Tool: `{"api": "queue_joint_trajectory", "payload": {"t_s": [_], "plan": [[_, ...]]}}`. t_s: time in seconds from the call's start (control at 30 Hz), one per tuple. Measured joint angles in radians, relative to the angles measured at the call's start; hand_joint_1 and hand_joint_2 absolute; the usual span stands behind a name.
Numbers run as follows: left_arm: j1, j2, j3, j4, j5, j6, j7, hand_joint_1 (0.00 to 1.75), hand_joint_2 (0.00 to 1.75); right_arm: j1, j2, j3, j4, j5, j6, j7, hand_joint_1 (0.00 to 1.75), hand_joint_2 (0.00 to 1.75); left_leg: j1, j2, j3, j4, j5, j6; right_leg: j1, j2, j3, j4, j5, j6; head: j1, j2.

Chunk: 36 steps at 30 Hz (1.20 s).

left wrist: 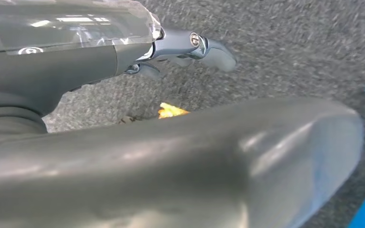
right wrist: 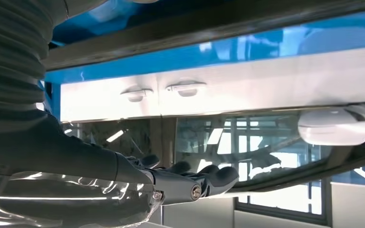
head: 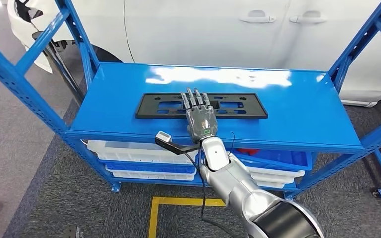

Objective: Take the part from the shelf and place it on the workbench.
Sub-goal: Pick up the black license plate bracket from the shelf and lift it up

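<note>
1. Where the blue shelf (head: 297, 106) shows its top board in the head view, a long black part (head: 154, 106), flat and pierced with slots, lies lengthwise near the middle of that board, closer to the front edge than to the back.
2. The right hand (head: 200, 115) lies flat over the middle of the part, palm down, its fingers (head: 195, 99) stretched forward and slightly spread; they hover well above the black surface, and nothing is clasped in them.
3. In the right wrist view the same hand (right wrist: 171, 183) reaches out with its fingers extended, not curled around anything.
4. The silver right arm (head: 233, 178) rises from the lower edge of the head view, with a small camera on a black bracket (head: 168, 141) at the wrist.
5. The left hand (left wrist: 190, 47) shows in the left wrist view above grey carpet (left wrist: 290, 42); its fingers look bent, with nothing seen in them, though how far they are closed cannot be told.
6. Under the top board sit white and blue trays (head: 139, 153) on a lower level.
7. Behind the shelf stands a white car (head: 203, 29) with two door handles showing.
8. A yellow line (head: 155, 213) marks the floor in front of the shelf.
</note>
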Motion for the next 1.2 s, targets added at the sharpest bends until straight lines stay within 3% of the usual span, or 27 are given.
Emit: {"api": "queue_joint_trajectory", "payload": {"t_s": [0.07,0.13,0.17,0.2,0.23,0.3,0.37,0.47,0.53,0.57,0.63,0.67,0.7,0.73,0.8,0.83,0.9,1.0,1.03,1.07,1.17,1.2], "plan": [[0.002,0.002,0.0,0.0,0.0,0.0,-0.002,0.0,0.0,-0.004,0.0,0.008,0.001,0.001,0.004,0.004,0.0,1.75,0.003,0.001,-0.046,0.091,-0.033,-0.006,0.0,-0.001,0.019,-0.003,-0.01,-0.01,0.0,0.0],[0.007,0.004,0.001,0.0,0.002,-0.001,-0.004,0.0,0.0,-0.003,0.0,0.022,0.004,0.001,0.011,0.007,0.0,1.75,0.004,0.001,-0.124,0.214,-0.078,-0.012,0.002,0.0,0.03,-0.002,-0.022,-0.016,0.0,0.0],[0.01,0.006,0.002,0.0,0.002,-0.002,-0.005,0.0,0.0,-0.001,0.0,0.029,0.007,0.001,0.015,0.008,0.0,1.75,0.004,0.001,-0.154,0.247,-0.087,-0.013,0.003,0.001,0.037,-0.002,-0.029,-0.017,0.0,0.0],[0.012,0.007,0.003,0.0,0.003,-0.004,-0.007,0.0,0.0,0.0,-0.001,0.037,0.009,0.001,0.021,0.008,0.0,1.75,0.004,0.001,-0.169,0.247,-0.077,-0.012,0.004,0.003,0.045,-0.001,-0.036,-0.017,0.0,0.0],[0.014,0.008,0.004,0.0,0.003,-0.006,-0.008,0.0,0.0,0.001,-0.001,0.047,0.011,0.001,0.027,0.008,0.0,1.75,0.003,0.001,-0.165,0.209,-0.045,-0.008,0.005,0.004,0.055,0.0,-0.044,-0.016,0.0,0.0],[0.014,0.01,0.005,0.0,0.002,-0.011,-0.011,0.0,0.0,0.0,-0.002,0.073,0.013,0.001,0.046,0.011,0.0,1.75,0.001,0.001,-0.126,0.076,0.047,0.003,0.006,0.005,0.076,0.001,-0.061,-0.011,0.0,0.0],[0.011,0.011,0.006,0.0,0.001,-0.014,-0.012,0.0,0.0,-0.002,-0.004,0.113,0.015,0.001,0.07,0.017,0.0,1.75,-0.005,0.002,-0.096,-0.015,0.086,0.012,0.007,0.007,0.085,0.003,-0.074,-0.003,0.0,0.0],[0.008,0.011,0.008,0.0,0.0,-0.018,-0.013,0.0,0.0,-0.005,-0.01,0.187,0.018,0.001,0.111,0.02,0.0,1.75,-0.005,0.003,-0.083,-0.035,0.084,0.023,0.008,0.008,0.089,0.0,-0.087,0.015,0.0,0.0],[0.008,0.01,0.013,0.0,0.0,-0.02,-0.012,0.0,0.0,-0.009,-0.018,0.237,0.02,0.001,0.14,0.02,0.0,1.75,0.001,0.003,-0.071,-0.043,0.08,0.031,0.006,0.006,0.075,0.036,-0.109,0.028,0.0,0.0],[0.009,0.01,0.015,0.0,-0.001,-0.02,-0.011,0.0,0.0,-0.009,-0.026,0.263,0.021,0.001,0.155,0.02,0.0,1.75,0.002,0.004,-0.065,-0.045,0.077,0.035,0.003,0.005,0.049,0.086,-0.13,0.034,0.0,0.0],[0.015,0.01,0.018,0.0,-0.006,-0.015,-0.004,0.0,0.0,-0.007,-0.047,0.312,0.026,0.001,0.181,0.02,0.0,1.75,0.002,0.003,-0.056,-0.046,0.067,0.04,-0.004,0.003,-0.038,0.229,-0.176,0.043,0.0,0.0],[0.021,0.01,0.019,0.001,-0.008,-0.01,0.004,0.0,0.0,-0.005,-0.058,0.333,0.028,0.001,0.19,0.019,0.0,1.75,0.002,0.003,-0.05,-0.045,0.061,0.04,-0.008,0.003,-0.077,0.281,-0.183,0.046,0.0,0.0],[0.027,0.01,0.02,0.002,-0.012,-0.001,0.018,0.0,0.0,-0.004,-0.07,0.349,0.029,0.001,0.198,0.019,0.0,1.75,0.002,0.002,-0.041,-0.045,0.053,0.039,-0.011,0.002,-0.099,0.297,-0.167,0.049,0.0,0.0],[0.034,0.009,0.02,0.004,-0.016,0.01,0.034,0.0,0.0,-0.005,-0.082,0.361,0.03,0.001,0.205,0.02,0.0,1.75,0.002,0.002,-0.031,-0.045,0.046,0.038,-0.014,0.001,-0.099,0.271,-0.13,0.051,0.0,0.0],[0.043,0.009,0.021,0.007,-0.025,0.034,0.069,0.0,0.0,-0.009,-0.106,0.377,0.031,0.001,0.218,0.025,0.0,1.75,0.003,0.0,-0.007,-0.045,0.028,0.033,-0.018,-0.003,-0.054,0.135,-0.033,0.05,0.0,0.0],[0.045,0.01,0.021,0.008,-0.029,0.043,0.081,0.0,0.0,-0.01,-0.119,0.381,0.031,0.001,0.223,0.03,0.0,1.75,0.001,-0.001,0.001,-0.044,0.02,0.028,-0.017,-0.005,-0.029,0.07,-0.004,0.047,0.0,0.0],[0.049,0.011,0.021,0.009,-0.034,0.054,0.094,0.0,0.0,-0.013,-0.138,0.384,0.031,0.001,0.227,0.041,0.0,1.75,-0.001,-0.003,0.01,-0.044,0.007,0.016,-0.012,-0.005,-0.004,0.01,0.007,0.038,0.0,0.0],[0.052,0.013,0.02,0.01,-0.037,0.057,0.099,0.0,0.0,-0.019,-0.154,0.386,0.028,0.001,0.227,0.052,0.0,1.75,0.002,0.0,0.02,-0.042,-0.008,-0.001,-0.011,-0.001,0.01,0.001,-0.004,0.02,0.0,0.0],[0.052,0.014,0.02,0.01,-0.037,0.058,0.099,0.0,0.0,-0.021,-0.158,0.386,0.027,0.001,0.229,0.057,0.0,1.75,0.004,0.001,0.013,-0.018,-0.023,-0.004,-0.012,-0.002,0.018,-0.004,-0.006,0.013,0.0,0.0],[0.053,0.015,0.02,0.01,-0.037,0.059,0.097,0.0,0.0,-0.021,-0.16,0.387,0.027,0.001,0.232,0.064,0.32,1.75,0.005,0.002,-0.007,0.028,-0.046,-0.007,-0.014,-0.002,0.025,-0.008,-0.007,0.007,0.0,0.0],[0.056,0.016,0.023,0.01,-0.035,0.06,0.082,0.0,0.0,-0.019,-0.163,0.387,0.027,0.0,0.264,0.094,1.62,1.75,0.005,0.002,-0.112,0.22,-0.12,-0.012,-0.01,-0.002,0.034,-0.008,-0.014,-0.003,0.0,0.0],[0.059,0.016,0.023,0.01,-0.036,0.06,0.076,0.0,0.0,-0.019,-0.163,0.387,0.027,-0.001,0.281,0.1,1.74,1.75,0.005,0.002,-0.133,0.246,-0.118,-0.013,-0.009,-0.001,0.036,-0.007,-0.017,-0.003,0.0,0.0]]}}
